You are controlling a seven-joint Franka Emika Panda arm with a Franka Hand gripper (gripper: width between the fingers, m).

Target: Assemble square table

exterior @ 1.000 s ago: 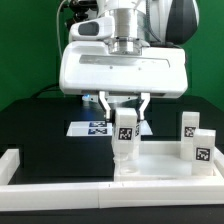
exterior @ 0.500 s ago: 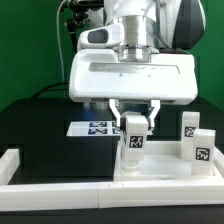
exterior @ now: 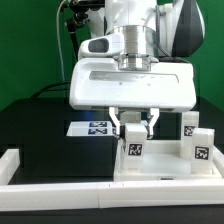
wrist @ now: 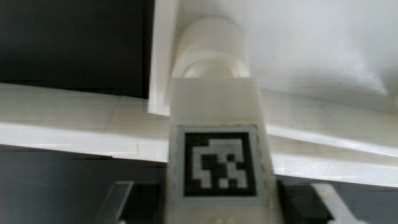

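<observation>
We see a black desk [exterior: 35, 120] before a green backdrop [exterior: 25, 50], with a white border wall [exterior: 60, 172] along its front. Our gripper [exterior: 133, 128] hangs over the square table [exterior: 160, 165], its jaws slightly spread around a tagged white leg post [exterior: 132, 152]; whether they touch it we cannot tell. That post stands upright on the slab, and two more leg posts [exterior: 196, 143] stand near the exterior view's right.

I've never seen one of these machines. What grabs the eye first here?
The big white robot arm fills the middle of the exterior view, its gripper reaching down at a tilt around a short white leg post with a black-and-white tag. That post stands upright on the white square table top. Two more tagged leg posts stand at the exterior view's right, and the marker board lies on the black table behind.
</observation>
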